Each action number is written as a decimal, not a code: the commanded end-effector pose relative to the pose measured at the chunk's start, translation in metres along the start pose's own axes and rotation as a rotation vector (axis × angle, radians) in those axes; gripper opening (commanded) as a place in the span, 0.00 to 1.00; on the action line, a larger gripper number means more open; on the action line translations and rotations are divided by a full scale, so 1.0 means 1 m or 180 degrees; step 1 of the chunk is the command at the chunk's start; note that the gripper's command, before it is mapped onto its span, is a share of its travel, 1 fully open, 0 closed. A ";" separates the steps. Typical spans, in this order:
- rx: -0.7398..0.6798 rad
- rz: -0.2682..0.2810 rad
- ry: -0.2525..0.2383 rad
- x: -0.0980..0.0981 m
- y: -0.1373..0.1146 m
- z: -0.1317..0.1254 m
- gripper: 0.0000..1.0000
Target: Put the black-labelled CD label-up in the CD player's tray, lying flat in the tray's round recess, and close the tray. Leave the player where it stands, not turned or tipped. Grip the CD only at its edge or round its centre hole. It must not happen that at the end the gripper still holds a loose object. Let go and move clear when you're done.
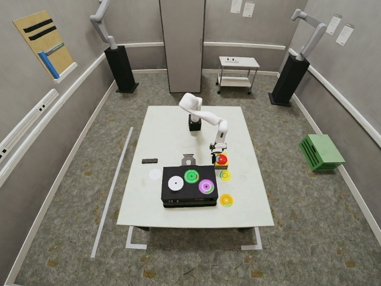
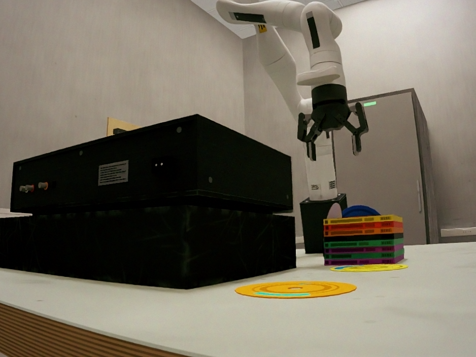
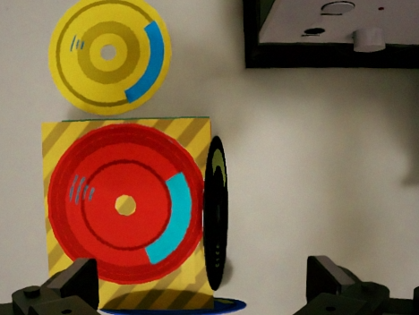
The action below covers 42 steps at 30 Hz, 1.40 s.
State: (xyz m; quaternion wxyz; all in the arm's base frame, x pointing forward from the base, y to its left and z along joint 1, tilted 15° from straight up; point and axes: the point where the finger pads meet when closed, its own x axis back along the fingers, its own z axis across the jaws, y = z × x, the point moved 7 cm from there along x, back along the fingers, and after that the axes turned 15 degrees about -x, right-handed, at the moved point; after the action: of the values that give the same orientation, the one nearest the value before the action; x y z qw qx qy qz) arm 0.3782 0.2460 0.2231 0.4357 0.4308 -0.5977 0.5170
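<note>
Hovering above the case stack (image 2: 363, 242) (image 3: 54, 134), the gripper (image 1: 218, 148) (image 2: 333, 147) (image 3: 201, 281) had its fingers spread. The black-labelled CD (image 1: 213, 159) (image 3: 216, 215) leaned steeply against the stack's side, at the wrist view's lower centre.

Showing black with a yellow-green arc on the upright CD (image 1: 213, 159) (image 2: 334, 211) (image 3: 216, 215), wearing red with a cyan arc on the CD over the top case (image 1: 217, 165) (image 2: 363, 219) (image 3: 192, 286), and flashing yellow with darker diagonal stripes on that case.
</note>
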 end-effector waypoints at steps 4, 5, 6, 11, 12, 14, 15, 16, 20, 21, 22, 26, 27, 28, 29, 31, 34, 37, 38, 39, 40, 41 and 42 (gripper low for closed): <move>0.0008 0.0006 -0.0005 0.001 0.000 -0.001 1.00; 0.0008 0.0006 -0.0005 0.001 0.000 -0.001 1.00; 0.0008 0.0006 -0.0005 0.001 0.000 -0.001 1.00; 0.0008 0.0006 -0.0005 0.001 0.000 -0.001 1.00; 0.0008 0.0006 -0.0005 0.001 0.000 -0.001 1.00; 0.0008 0.0006 -0.0005 0.001 0.000 -0.001 1.00; 0.0008 0.0006 -0.0005 0.001 0.000 -0.001 1.00; 0.0008 0.0006 -0.0005 0.001 0.000 -0.001 1.00; 0.0008 0.0006 -0.0005 0.001 0.000 -0.001 1.00; 0.0008 0.0006 -0.0005 0.001 0.000 -0.001 1.00; 0.0008 0.0006 -0.0005 0.001 0.000 -0.001 1.00; 0.0008 0.0006 -0.0005 0.001 0.000 -0.001 1.00; 0.0008 0.0006 -0.0005 0.001 0.000 -0.001 1.00; 0.0008 0.0006 -0.0005 0.001 0.000 -0.001 1.00; 0.0008 0.0006 -0.0005 0.001 0.000 -0.001 1.00; 0.0008 0.0006 -0.0005 0.001 0.000 -0.001 1.00; 0.0008 0.0006 -0.0005 0.001 0.000 -0.001 1.00; 0.0008 0.0006 -0.0005 0.001 0.000 -0.001 0.16; 0.0008 0.0007 -0.0004 0.001 0.000 -0.001 0.16; 0.0008 0.0007 0.0000 0.000 0.000 -0.001 0.16; 0.0008 0.0009 0.0005 -0.001 0.000 -0.001 0.16; 0.0008 0.0011 0.0014 -0.002 0.000 -0.002 0.16; 0.0008 0.0014 0.0026 -0.003 0.000 -0.002 0.16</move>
State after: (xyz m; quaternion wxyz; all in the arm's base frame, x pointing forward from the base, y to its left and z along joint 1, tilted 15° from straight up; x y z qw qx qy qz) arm 0.3791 0.2462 0.2222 0.4359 0.4287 -0.5978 0.5186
